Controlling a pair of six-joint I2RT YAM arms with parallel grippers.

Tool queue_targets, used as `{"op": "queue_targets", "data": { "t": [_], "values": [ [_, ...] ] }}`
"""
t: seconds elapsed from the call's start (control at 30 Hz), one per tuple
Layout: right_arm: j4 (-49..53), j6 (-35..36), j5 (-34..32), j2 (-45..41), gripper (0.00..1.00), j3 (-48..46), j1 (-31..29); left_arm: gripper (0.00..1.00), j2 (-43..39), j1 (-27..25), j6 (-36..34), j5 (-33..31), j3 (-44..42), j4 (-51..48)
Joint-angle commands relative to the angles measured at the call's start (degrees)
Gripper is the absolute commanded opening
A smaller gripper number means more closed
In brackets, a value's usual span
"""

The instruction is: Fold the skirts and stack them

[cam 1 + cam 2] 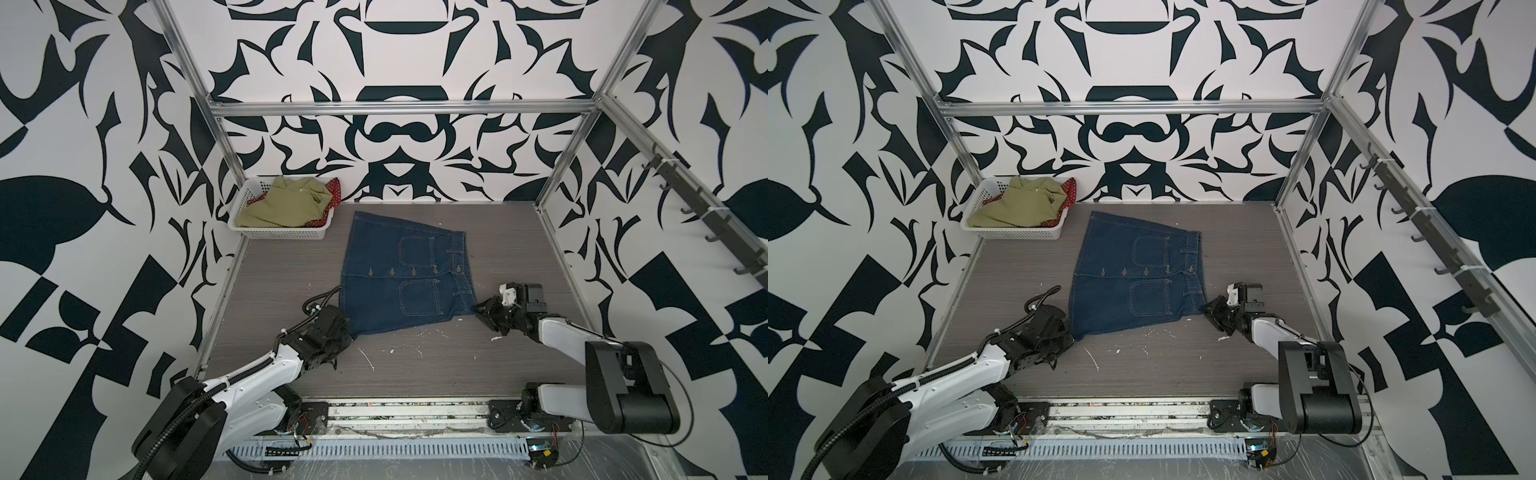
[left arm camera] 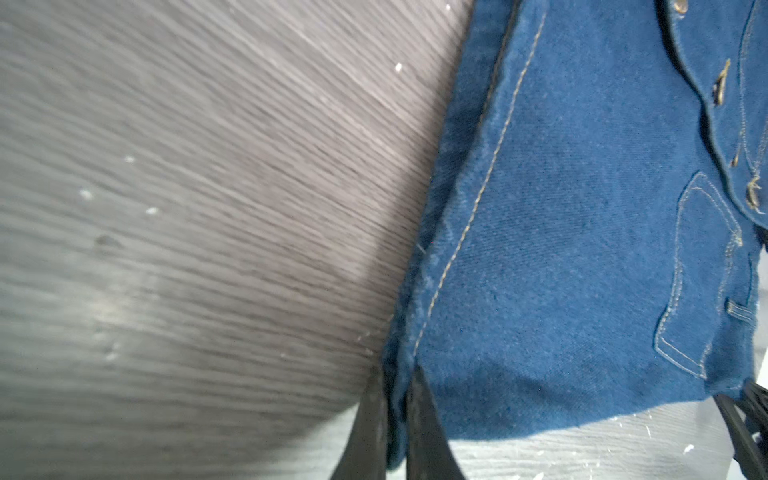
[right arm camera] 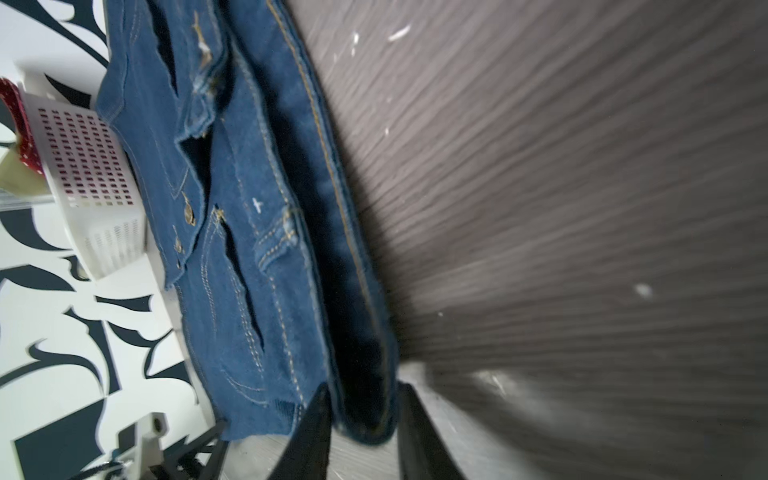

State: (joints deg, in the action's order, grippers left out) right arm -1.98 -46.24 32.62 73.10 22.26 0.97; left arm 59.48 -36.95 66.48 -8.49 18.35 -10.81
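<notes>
The dark blue denim skirt (image 1: 399, 274) (image 1: 1133, 270) lies flat on the table, button side up, waistband to the right. My left gripper (image 1: 349, 334) (image 2: 397, 374) is shut on its near left hem corner, and the hem (image 2: 457, 249) is pinched between the fingers. My right gripper (image 1: 478, 309) (image 3: 363, 388) stands open at the near right corner, one finger on each side of the unflattened waistband (image 3: 357, 291). The olive-green skirt (image 1: 286, 205) (image 1: 1017, 203) lies crumpled in the basket on top of the red polka-dot skirt (image 1: 334, 191) (image 1: 1070, 189).
The white perforated basket (image 1: 282, 233) (image 1: 1017, 232) (image 3: 91, 166) stands at the table's far left corner, close to the denim skirt's far hem. Metal frame posts rise at the table's far corners. White flecks dot the wood-grain table (image 1: 519, 249) near the front.
</notes>
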Motion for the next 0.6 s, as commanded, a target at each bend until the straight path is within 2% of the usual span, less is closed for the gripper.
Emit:
{"op": "queue_targets", "data": {
  "t": [0.0,0.07,0.17,0.37,0.43,0.57],
  "values": [
    [6.3,-0.3,-1.4,-3.4,0.46,-0.3,-0.3,0.00,-1.3,0.6,-0.6,-1.8,0.5,-4.2],
    [5.0,-3.0,-0.8,-6.0,0.49,-2.4,-0.3,0.00,-1.9,0.6,-0.7,-1.8,0.5,-4.5],
    [2.5,-4.0,-3.6,-7.6,0.53,-4.5,-0.4,0.00,-2.6,0.7,-0.9,-2.2,-0.2,-4.6],
    [-4.5,-5.1,-3.7,-0.6,0.54,-3.3,-0.4,0.00,-3.7,1.1,-1.1,-2.0,-0.6,-4.9],
    [-7.2,-5.7,-3.3,1.7,0.50,-3.3,-0.5,0.00,-4.4,1.2,-1.2,-2.2,-0.8,-4.9],
    [-10.9,-6.8,-3.1,4.0,0.36,-3.1,-0.9,0.00,-5.3,1.4,-0.9,-2.6,-1.4,-4.7]
  ]
}}
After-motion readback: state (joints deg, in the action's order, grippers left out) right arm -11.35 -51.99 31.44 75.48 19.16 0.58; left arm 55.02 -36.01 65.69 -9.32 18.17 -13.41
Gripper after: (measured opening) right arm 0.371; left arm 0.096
